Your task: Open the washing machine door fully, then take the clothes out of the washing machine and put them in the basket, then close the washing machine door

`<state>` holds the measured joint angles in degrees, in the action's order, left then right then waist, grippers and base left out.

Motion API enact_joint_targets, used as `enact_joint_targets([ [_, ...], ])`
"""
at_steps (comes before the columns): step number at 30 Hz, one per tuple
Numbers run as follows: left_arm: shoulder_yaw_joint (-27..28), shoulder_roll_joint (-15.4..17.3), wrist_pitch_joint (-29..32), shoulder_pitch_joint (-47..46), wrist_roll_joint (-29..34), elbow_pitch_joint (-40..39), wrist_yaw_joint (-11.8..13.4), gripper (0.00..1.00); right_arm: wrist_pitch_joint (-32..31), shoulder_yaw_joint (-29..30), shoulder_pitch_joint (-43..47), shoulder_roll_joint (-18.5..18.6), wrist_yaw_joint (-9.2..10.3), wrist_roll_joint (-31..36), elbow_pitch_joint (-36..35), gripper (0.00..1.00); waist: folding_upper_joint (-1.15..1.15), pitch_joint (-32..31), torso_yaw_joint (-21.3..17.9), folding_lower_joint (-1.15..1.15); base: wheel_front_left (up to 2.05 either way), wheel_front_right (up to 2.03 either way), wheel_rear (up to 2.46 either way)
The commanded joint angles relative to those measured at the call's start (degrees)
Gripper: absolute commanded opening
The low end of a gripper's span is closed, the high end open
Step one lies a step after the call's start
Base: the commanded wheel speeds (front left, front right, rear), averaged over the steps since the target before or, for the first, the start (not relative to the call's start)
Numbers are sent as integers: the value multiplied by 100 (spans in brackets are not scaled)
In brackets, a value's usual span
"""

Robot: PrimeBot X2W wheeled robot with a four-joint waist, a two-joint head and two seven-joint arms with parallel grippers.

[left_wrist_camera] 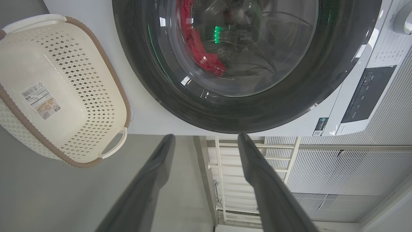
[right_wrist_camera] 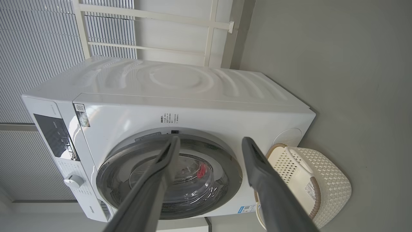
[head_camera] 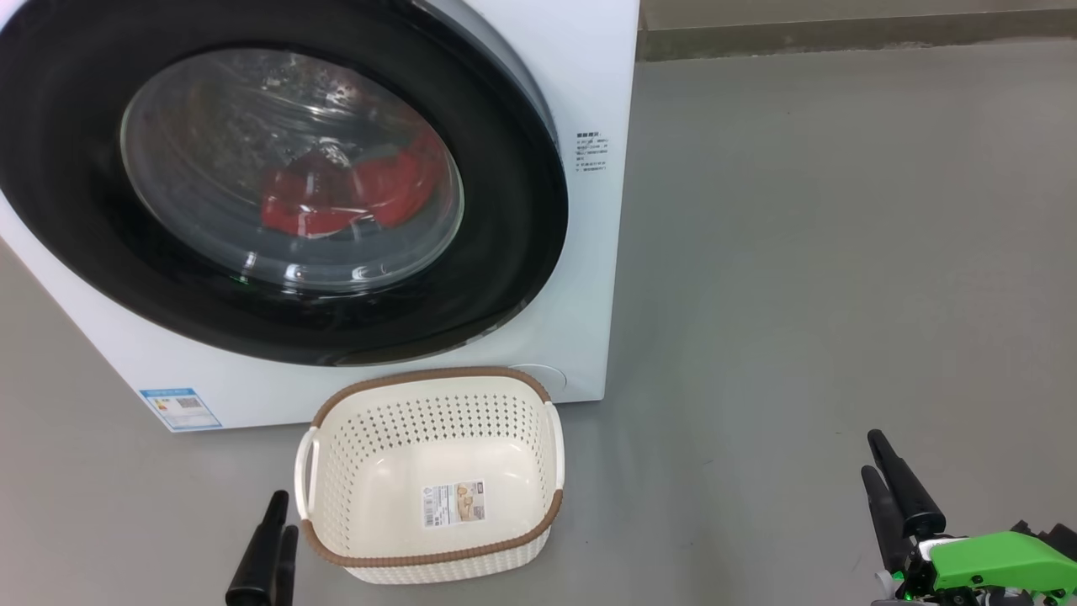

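Evidently the first step, opening the door, is not yet done. The washing machine door (head_camera: pixel 252 126) looks slightly ajar, its black rim standing a little off the white front of the washing machine (head_camera: pixel 580 252). The clothes (head_camera: pixel 353 189) lie in a red heap low in the drum, seen through the glass. The basket (head_camera: pixel 429 374) stands empty on the grey floor (head_camera: pixel 799 252), just near of the machine's lower front and towards its right corner.

Both arms sit low and near, well short of the door. The left gripper (head_camera: pixel 282 515) points up at the near left, just beside the basket's left handle. Its jaws are spread apart with nothing between them, which the left wrist view confirms: it looks straight at the bottom of the door rim. The right gripper (head_camera: pixel 872 454) rests at the near right, well apart from machine and basket. Its two dark fingers are likewise released and empty, and they frame the door from off to the right in its own wrist view.

My judgement is that the next move calls for one arm to rise and reach far to the door's edge, hook or pinch it, and draw it round on its hinge. Which side carries the catch I cannot tell.
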<state>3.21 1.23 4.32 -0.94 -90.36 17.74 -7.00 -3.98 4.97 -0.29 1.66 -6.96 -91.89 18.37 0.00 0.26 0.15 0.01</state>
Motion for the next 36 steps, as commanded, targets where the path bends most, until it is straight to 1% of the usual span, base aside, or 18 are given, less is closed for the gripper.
enact_joint_targets([
  [1, 7, 97, -79, -82, 121, -196, -7, 100, 58, -39, -86, 119, -10, 121, -186, 100, 0, 2, 3, 0, 0, 0, 0],
  [12, -31, 113, -247, -32, 786, -256, -10, 100, 230, -210, -64, 222, -14, 722, -188, 100, 0, 10, 13, -1, 0, 0, 0],
  [18, -46, 104, -348, -25, 1258, -264, -13, 100, 329, -326, -48, 270, -16, 1088, -204, 100, 0, 14, 20, -1, 0, 0, 0],
  [26, -30, 99, -482, 6, 2011, -322, -16, 100, 462, -477, -23, 365, -19, 1570, -204, 100, 0, 21, 33, -1, 0, 0, 0],
  [29, -19, 95, -549, 24, 2388, -373, -17, 100, 529, -552, -14, 428, -21, 1870, -194, 100, 0, 32, 40, -1, 0, 0, 0],
  [36, -64, 96, -667, 52, 2973, -380, -20, 100, 646, -670, 6, 517, -24, 2501, -113, 100, 0, 48, 56, -1, 0, 0, 0],
])
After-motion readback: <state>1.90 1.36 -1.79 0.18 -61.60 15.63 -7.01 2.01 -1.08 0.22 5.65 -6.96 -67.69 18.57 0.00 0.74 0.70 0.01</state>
